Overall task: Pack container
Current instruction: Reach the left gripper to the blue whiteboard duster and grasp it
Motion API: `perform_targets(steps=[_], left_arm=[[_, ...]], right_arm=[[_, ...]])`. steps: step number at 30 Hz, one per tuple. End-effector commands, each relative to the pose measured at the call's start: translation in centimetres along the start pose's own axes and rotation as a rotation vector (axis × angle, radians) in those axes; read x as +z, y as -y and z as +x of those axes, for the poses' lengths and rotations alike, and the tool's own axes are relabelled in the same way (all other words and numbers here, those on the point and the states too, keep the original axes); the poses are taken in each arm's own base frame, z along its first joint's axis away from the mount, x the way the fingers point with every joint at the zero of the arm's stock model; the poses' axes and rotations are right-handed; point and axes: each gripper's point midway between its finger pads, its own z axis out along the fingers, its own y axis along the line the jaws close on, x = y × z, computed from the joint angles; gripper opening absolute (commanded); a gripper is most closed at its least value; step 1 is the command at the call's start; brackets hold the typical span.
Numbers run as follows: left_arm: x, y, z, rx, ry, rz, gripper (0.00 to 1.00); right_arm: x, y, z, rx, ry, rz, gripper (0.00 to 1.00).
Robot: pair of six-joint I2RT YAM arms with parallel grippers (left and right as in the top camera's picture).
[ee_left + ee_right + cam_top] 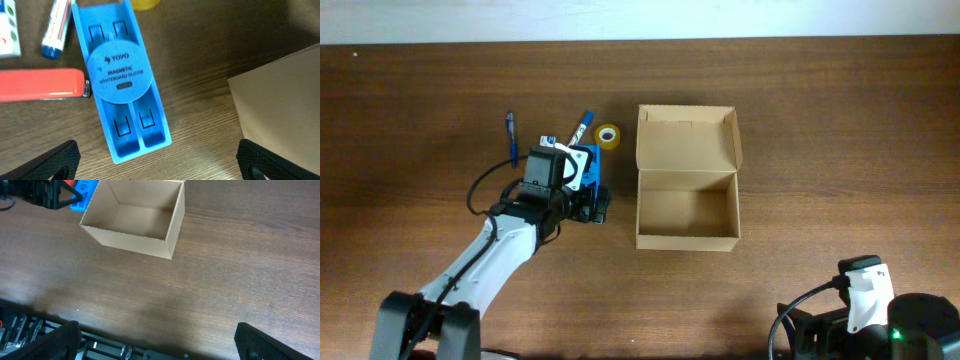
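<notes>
The container (687, 205) is a brown cardboard box, open and empty, with its flap lid standing up at the back. It also shows in the right wrist view (135, 220) and at the right edge of the left wrist view (285, 100). My left gripper (586, 205) is open, just left of the box. It hovers over a blue magnetic whiteboard duster (122, 80) without touching it, its fingers (160, 167) spread wide either side. My right gripper (860, 278) is open and empty at the table's front edge (160, 345), well short of the box.
A red stapler (42, 85), a blue-capped marker (57, 27) and a small white packet (9, 27) lie left of the duster. A yellow tape roll (608, 136) and a blue pen (512, 138) lie behind my left gripper.
</notes>
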Motion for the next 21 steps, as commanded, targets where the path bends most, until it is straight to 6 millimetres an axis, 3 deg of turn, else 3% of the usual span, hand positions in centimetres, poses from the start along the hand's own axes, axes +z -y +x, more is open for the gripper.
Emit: perform_targets(steps=[1, 16, 21], left_arm=[[0.7, -0.3, -0.2, -0.028, -0.005, -0.017, 0.99], [3.6, -1.4, -0.5, -0.088, 0.015, -0.050, 0.97], [3.7, -1.4, -0.5, -0.087, 0.017, -0.046, 0.93]], right_arm=[[-0.4, 0.1, -0.3, -0.012, 0.022, 0.006, 0.99], [-0.4, 0.1, -0.3, -0.012, 0.022, 0.006, 0.99], [-0.4, 0.1, -0.3, -0.012, 0.022, 0.006, 0.99]])
